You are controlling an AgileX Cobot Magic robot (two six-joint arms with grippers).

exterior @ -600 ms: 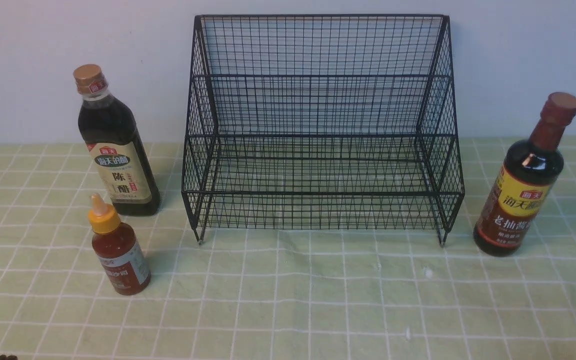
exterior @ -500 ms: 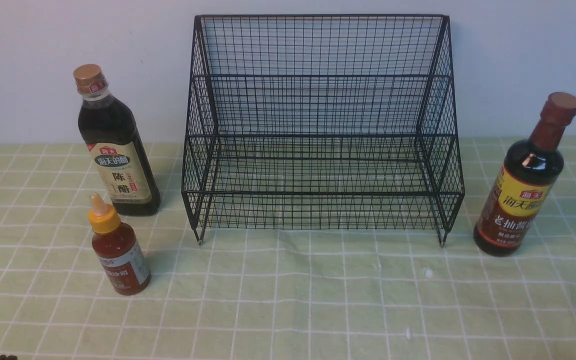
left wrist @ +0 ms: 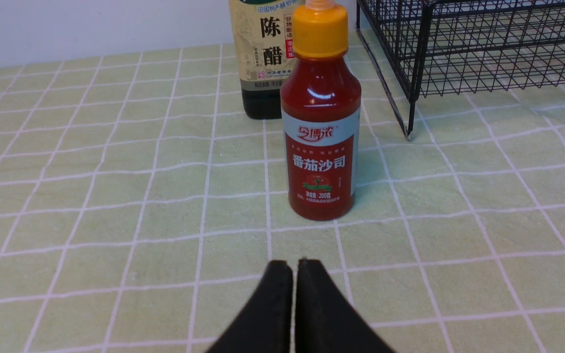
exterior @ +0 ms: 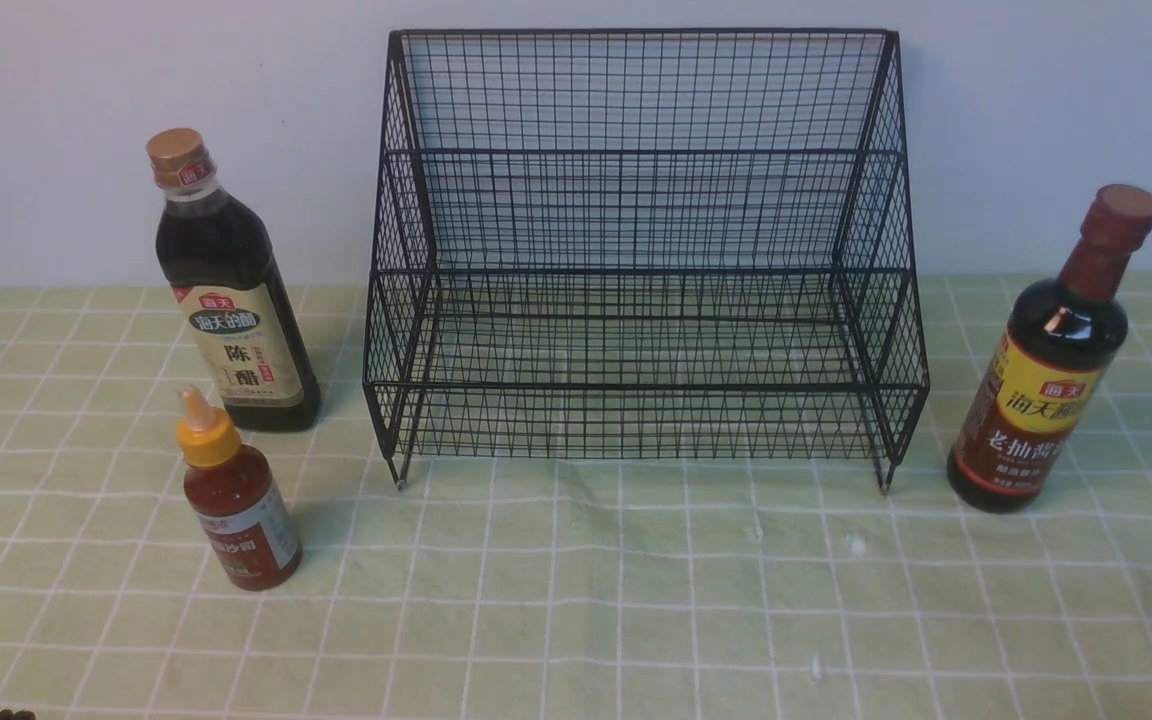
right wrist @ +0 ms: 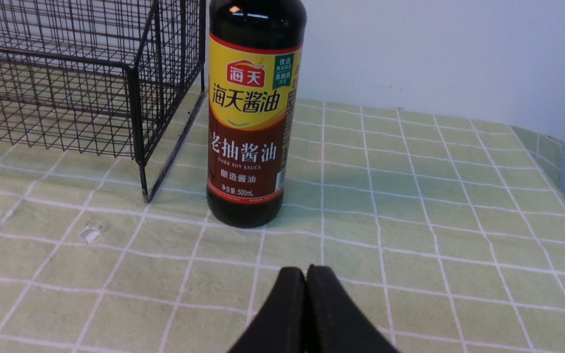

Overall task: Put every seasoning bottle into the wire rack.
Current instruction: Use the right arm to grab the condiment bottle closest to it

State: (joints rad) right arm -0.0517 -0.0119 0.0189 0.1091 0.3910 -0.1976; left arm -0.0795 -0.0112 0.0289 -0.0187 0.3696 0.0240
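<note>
The black wire rack stands empty at the back middle. Left of it stands the tall dark bottle with gold cap and beige label. In front of that stands the small red-sauce bottle with yellow nozzle cap, also in the left wrist view. The tall dark bottle with brown-red cap and yellow label stands right of the rack, also in the right wrist view. My left gripper is shut and empty, short of the red-sauce bottle. My right gripper is shut and empty, short of the yellow-label bottle.
A pale green checked cloth covers the table. A white wall stands behind the rack. The cloth's right edge shows in the right wrist view. A rack leg stands near the red-sauce bottle.
</note>
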